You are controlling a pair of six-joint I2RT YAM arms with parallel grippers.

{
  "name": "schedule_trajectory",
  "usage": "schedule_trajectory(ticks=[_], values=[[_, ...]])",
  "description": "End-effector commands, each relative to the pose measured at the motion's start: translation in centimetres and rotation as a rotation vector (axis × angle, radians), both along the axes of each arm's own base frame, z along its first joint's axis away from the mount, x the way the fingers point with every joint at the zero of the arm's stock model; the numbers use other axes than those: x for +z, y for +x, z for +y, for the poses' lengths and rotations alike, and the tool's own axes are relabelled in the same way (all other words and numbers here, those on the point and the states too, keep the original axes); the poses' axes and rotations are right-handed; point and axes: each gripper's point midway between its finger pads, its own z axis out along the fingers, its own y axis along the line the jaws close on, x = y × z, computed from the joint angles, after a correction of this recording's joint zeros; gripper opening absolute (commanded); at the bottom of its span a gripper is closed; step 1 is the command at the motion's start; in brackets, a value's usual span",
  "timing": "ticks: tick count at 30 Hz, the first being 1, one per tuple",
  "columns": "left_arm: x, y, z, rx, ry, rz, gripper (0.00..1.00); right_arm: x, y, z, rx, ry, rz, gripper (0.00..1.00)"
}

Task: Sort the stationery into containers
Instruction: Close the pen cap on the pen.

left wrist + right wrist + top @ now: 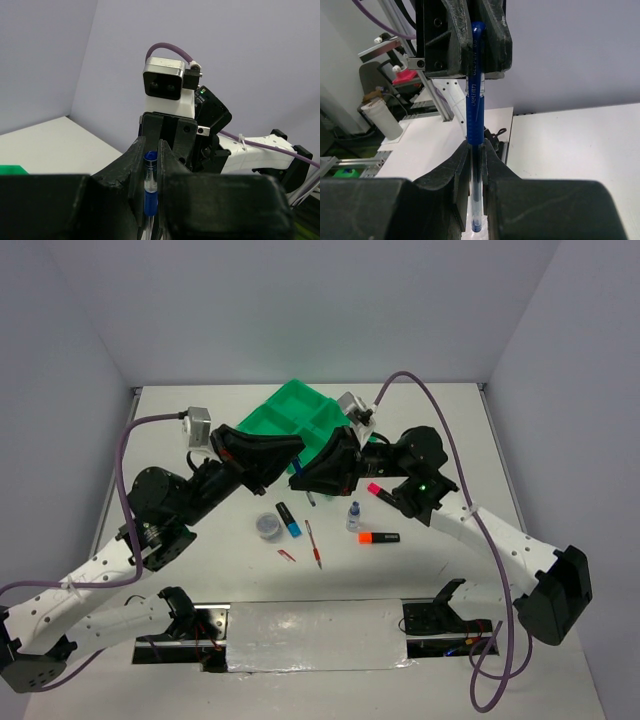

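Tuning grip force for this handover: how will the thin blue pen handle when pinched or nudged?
The thin blue plastic pen looks stiff: it spans straight between the left gripper and right gripper. Probably light, being slim. Its smooth round barrel may slip in a pinch and would likely roll if pushed.

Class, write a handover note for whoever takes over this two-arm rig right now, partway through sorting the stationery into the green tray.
Left gripper: shut on the blue pen, held in the air.
Right gripper: shut on the same pen, further along it.
On the table: grey tin, blue-capped highlighter, red pen, clear bottle, orange-capped highlighter, pink-capped highlighter.
Done: nothing shows in the visible part of the green tray.
Left: release one gripper, tray the pen, sort the rest.
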Motion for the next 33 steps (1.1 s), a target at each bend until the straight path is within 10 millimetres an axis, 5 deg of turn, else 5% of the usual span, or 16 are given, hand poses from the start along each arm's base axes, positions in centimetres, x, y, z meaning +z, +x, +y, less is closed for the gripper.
schedule_trajectory(ticks=[1, 13, 24, 28, 31, 32, 33], values=[[-13.8, -0.6, -3.3, -0.131, 0.326, 0.299, 0.0, 12.7, -0.7, -3.0, -0.123, 0.348, -0.265, 0.0], [-18.9, -1.0, -3.9, -0.161, 0.396, 0.394, 0.0, 14.6, 1.1, -2.9, -0.159, 0.33, -0.282, 0.0], [-25.8, -1.3, -3.7, -0.166, 0.532, 0.525, 0.0, 13.6, 3.3, -3.0, -0.246, 0.266, -0.251, 0.0], [-25.6, -0.6, -3.1, -0.111, 0.539, 0.535, 0.0, 12.5, 4.5, -2.7, -0.279, 0.243, -0.245, 0.0], [-24.5, 1.3, -0.7, 0.071, 0.565, 0.575, 0.0, 8.9, 5.4, -1.6, -0.27, 0.192, -0.191, 0.0], [-22.4, 2.2, -0.1, 0.136, 0.536, 0.556, 0.01, 6.3, 5.9, -1.2, -0.273, 0.164, -0.16, 0.0], [-21.3, 2.9, 0.7, 0.198, 0.517, 0.558, 0.11, 5.0, 5.8, -0.8, -0.26, 0.151, -0.145, 0.0]])
